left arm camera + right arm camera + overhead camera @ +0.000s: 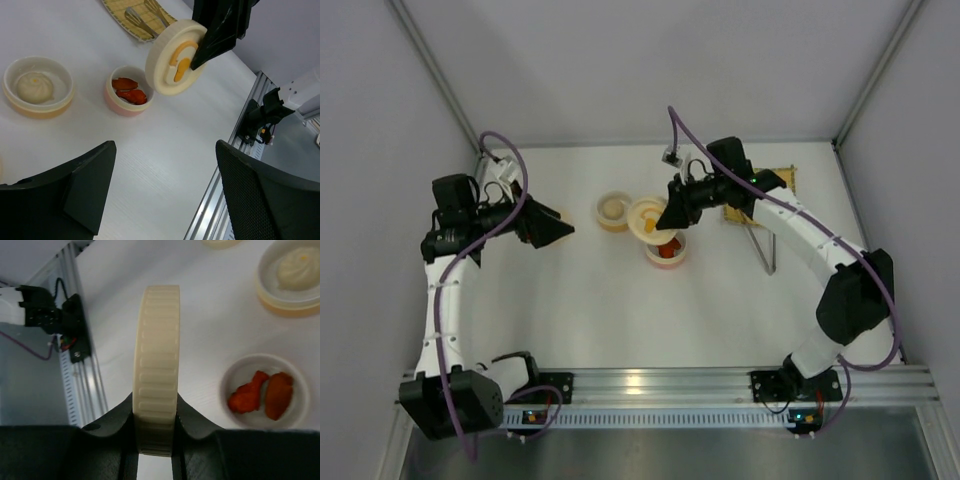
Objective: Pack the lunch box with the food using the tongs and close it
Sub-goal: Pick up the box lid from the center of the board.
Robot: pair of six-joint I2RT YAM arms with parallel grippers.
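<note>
White worktop (620,310), grey walls. My right jaws pinch the cream lid (156,370) on edge by its flat faces, high over the pink bowl (122,107) of sausage bits (129,90). I judge it light, stiff, slippery plastic. The bun (35,86) sits in a yellow bowl (37,111) beside the pink one, tongs (142,21) beyond. My left jaws gape wide, empty.

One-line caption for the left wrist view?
Right gripper holds cream lid tilted high over pink bowl of red pieces; bun in yellow bowl.
</note>
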